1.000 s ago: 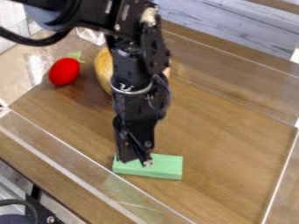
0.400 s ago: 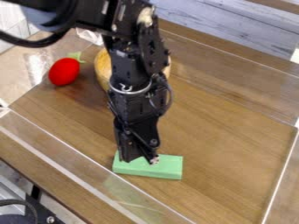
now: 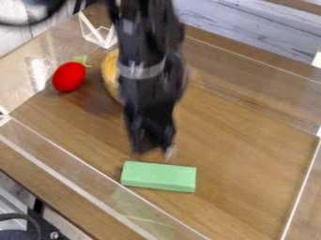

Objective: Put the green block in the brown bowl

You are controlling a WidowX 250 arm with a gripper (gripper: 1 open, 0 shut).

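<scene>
One green block point(image 3: 160, 176), one wooden bowl point(image 3: 114, 75), one red round toy point(image 3: 69, 76) with a green top and one clear folded plastic piece point(image 3: 98, 33) are in view, along with one arm. The gripper point(image 3: 153, 148), blurred, is open and has hold of nothing visible. It now hangs just behind the block; in the earlier frames its tips reached over the block's back edge, so more of the block shows. Block, bowl and toy have not shifted.

The green block lies flat on the wooden table point(image 3: 238, 131), near the front edge strip point(image 3: 107, 187). The bowl is farther back, partly hidden behind the arm point(image 3: 145, 56), with the toy to its left in the view. Bare wood stretches to the right of block and arm, as far as the pale strip point(image 3: 301, 192) along the right edge.
</scene>
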